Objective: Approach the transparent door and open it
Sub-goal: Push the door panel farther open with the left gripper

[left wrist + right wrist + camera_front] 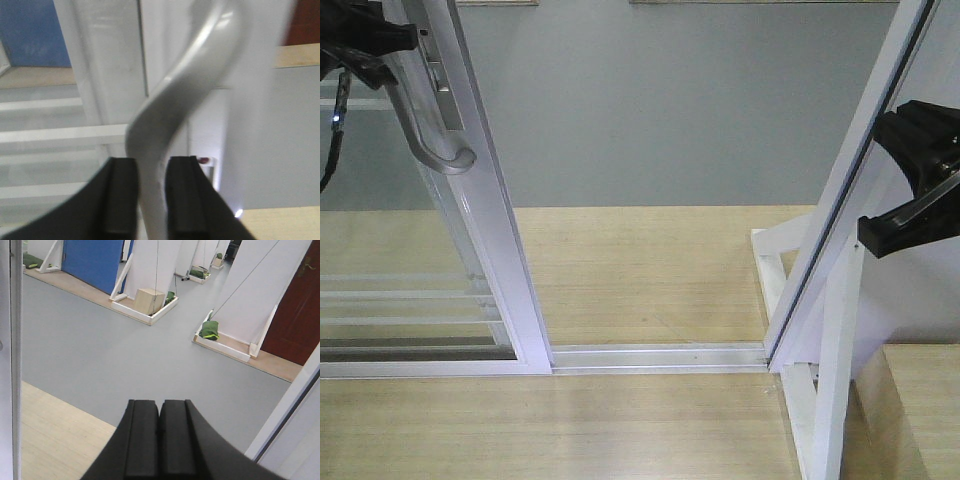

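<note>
left tool [150,197]: pads clamped on the grey pull handle [185,95], blurred at close range | right tool [160,440]: pads pressed together, nothing held | transparent door [485,215]: at left of front view, slid aside, gap open over the floor track [655,355]; top cut off | left arm mostly out of frame

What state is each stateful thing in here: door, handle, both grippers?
transparent door: slid aside, a gap open along the track.
pull handle: clamped between the left gripper's fingers.
left gripper: shut on the pull handle.
right gripper: shut, holding nothing.
red-brown door: closed.
</note>
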### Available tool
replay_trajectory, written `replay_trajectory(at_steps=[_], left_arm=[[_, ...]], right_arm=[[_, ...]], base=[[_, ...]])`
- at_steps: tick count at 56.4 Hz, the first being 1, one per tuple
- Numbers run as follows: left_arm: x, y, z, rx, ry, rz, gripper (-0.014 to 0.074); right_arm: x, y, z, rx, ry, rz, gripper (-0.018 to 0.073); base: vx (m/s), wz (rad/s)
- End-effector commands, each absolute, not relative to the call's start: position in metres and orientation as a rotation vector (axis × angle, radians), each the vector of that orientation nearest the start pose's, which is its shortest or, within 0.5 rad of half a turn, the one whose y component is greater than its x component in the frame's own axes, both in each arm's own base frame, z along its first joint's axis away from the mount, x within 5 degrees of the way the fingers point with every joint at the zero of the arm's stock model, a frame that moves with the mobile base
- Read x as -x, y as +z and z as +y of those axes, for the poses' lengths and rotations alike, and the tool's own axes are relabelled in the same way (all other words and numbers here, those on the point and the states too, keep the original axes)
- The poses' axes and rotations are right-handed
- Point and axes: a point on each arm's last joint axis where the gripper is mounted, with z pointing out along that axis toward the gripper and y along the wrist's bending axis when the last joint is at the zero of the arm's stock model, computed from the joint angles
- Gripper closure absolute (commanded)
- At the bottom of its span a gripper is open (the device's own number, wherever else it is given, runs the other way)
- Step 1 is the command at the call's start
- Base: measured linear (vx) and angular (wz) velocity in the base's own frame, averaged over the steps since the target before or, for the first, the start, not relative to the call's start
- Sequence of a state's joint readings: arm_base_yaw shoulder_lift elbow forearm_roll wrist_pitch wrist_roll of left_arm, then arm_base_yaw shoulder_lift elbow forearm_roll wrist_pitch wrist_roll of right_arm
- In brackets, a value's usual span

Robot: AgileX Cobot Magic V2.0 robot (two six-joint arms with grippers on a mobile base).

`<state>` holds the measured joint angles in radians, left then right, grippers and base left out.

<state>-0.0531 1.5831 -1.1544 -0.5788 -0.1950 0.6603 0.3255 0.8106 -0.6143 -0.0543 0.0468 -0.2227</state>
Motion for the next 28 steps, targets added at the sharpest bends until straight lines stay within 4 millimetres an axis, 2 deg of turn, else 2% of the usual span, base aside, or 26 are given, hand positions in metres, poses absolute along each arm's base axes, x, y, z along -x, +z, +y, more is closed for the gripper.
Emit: replay_trajectory(at_steps=[1,7,18,28], left_arm=[[-0.337,0.373,-0.008,-0.070,0.206,1.556,0.0596],[-0.314,0.368,-0.009,-0.130,0.224,1.582,0.0596],[-0.262,0.364,-0.013,-0.173,0.151,1.640,0.0596],[-0.218,0.360,-0.015,-0.127,0.060,1.626,0.0596]], right_arm=[[-0.165,0.354,0.056,0.481,0.034,1.536,0.0565],[-0.165,0.353,0.055,0.482,0.034,1.539,0.0565],[-0.165,0.354,0.055,0.474,0.041,1.540,0.0565],[-0.154,0.359,0.052,0.450,0.058,1.527,0.0565]], base=[[0.00,0.00],[0.00,0.00],[0.00,0.00],[0.00,0.00]])
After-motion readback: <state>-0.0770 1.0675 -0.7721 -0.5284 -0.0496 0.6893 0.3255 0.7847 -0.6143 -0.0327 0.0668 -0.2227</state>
